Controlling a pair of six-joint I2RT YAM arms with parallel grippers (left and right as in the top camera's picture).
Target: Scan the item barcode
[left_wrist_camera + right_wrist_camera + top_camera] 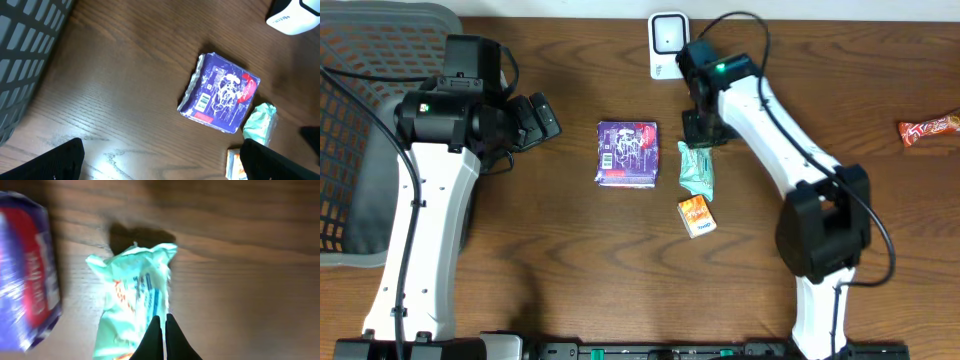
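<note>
1. Your right fingers [156, 339] were pressed together, their tips meeting directly over the mint-green packet [131, 295]. The wrist view did not show whether a fold of wrapper was caught between them.
2. That packet lay flat on the counter [570, 260], just to the right of the purple packet [627, 153]. The small orange box [696, 215] sat just below it, and the white scanner [667, 45] stood near, toward the far edge.
3. Your left fingers [62, 162] stood wide apart and held nothing. They were parked well left of the purple packet, close to the mesh basket [360, 150].
4. By my reading you were at the pick-up step. The mint-green packet looked like your chosen item, and nothing had yet been lifted or shown to the scanner.
5. The next move called for a sure hold. If the wrapper was not pinched, you needed to part the right fingers and close them across the packet's near end.
6. After that, the job was to lift the packet and turn it so its barcode faced the scanner's window. The print on the wrapper was too blurred to show where that barcode sat, so you had to find it first.
</note>
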